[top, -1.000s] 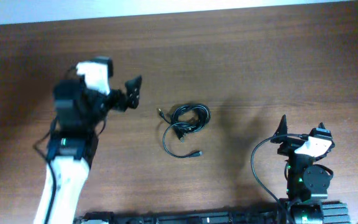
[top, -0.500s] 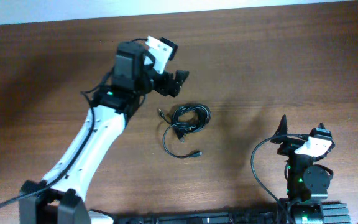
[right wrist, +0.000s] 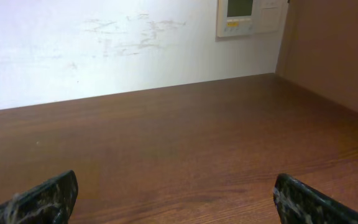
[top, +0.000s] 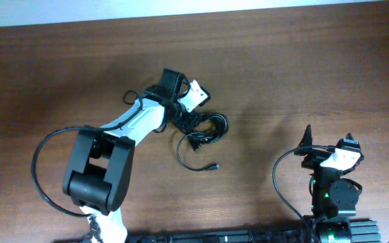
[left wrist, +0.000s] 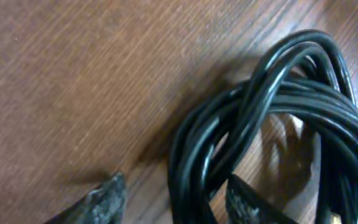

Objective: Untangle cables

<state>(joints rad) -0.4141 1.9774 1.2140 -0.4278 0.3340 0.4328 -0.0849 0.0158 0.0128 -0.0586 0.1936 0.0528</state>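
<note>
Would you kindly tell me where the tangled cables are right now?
In the overhead view the cables lie near the middle of the table, with the left gripper at the bundle's left edge and the right gripper far off to the right.

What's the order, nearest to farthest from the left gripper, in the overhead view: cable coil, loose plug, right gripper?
1. cable coil: right at the left gripper, on its right.
2. loose plug: lower in the view, toward the robot's base.
3. right gripper: far right.
</note>
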